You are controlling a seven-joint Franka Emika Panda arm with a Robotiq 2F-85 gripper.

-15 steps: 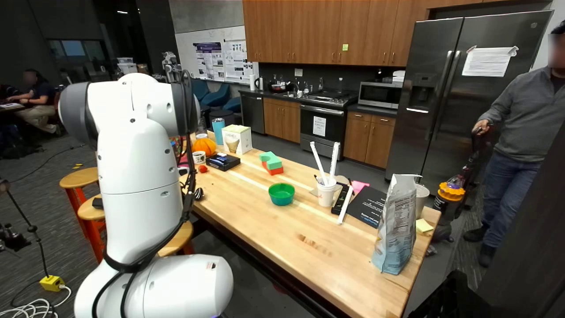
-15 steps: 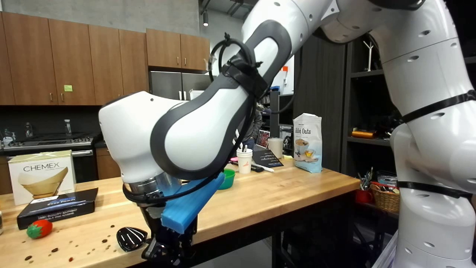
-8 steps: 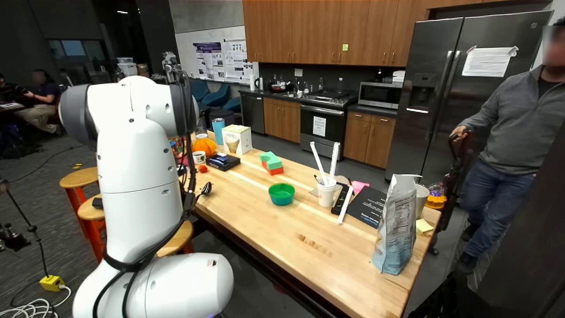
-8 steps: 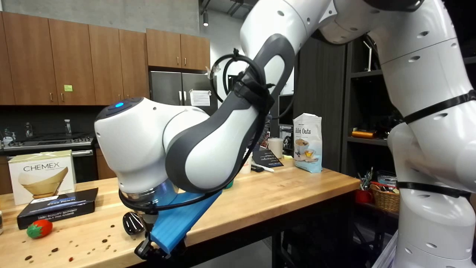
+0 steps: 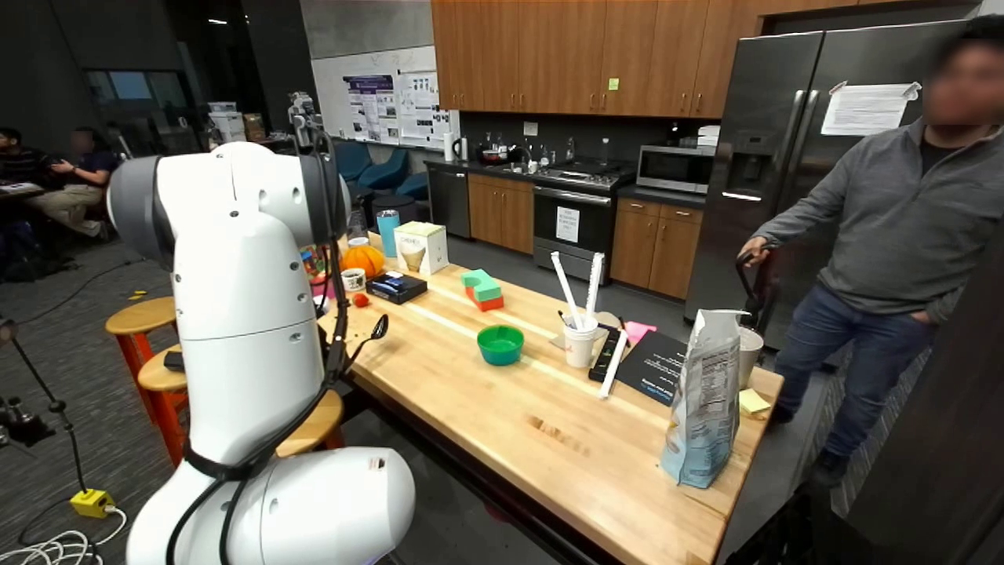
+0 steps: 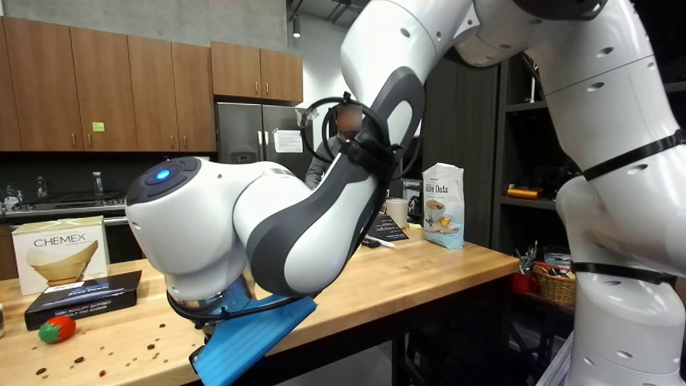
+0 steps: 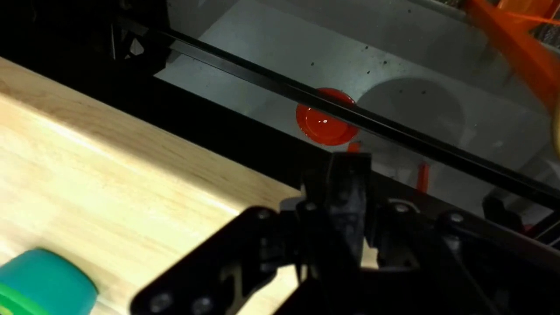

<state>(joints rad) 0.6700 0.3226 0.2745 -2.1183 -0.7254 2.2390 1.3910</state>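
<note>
A black spoon (image 5: 380, 327) shows past the arm in an exterior view, its bowl raised and tilted above the table's near edge. In the wrist view my gripper (image 7: 339, 205) is shut on its dark handle (image 7: 348, 188), which stands between the fingers. In an exterior view the blue block (image 6: 252, 340) on the wrist hides nearly all of the gripper, and the spoon is out of sight there. A green bowl (image 5: 500, 345) rests on the table, well apart from the spoon. Whether the spoon carries anything cannot be made out.
Dark bits (image 6: 79, 360) lie scattered near a toy strawberry (image 6: 57, 329), a black box (image 6: 83, 298) and a Chemex box (image 6: 63, 256). Farther along stand a white cup (image 5: 580, 345) with straws and an oats bag (image 5: 702, 400). A person (image 5: 902, 212) stands beyond the table end.
The wrist has tilted and come down a little. The spoon has swung up and right in an exterior view, and gone behind the arm in another. The person has walked closer.
</note>
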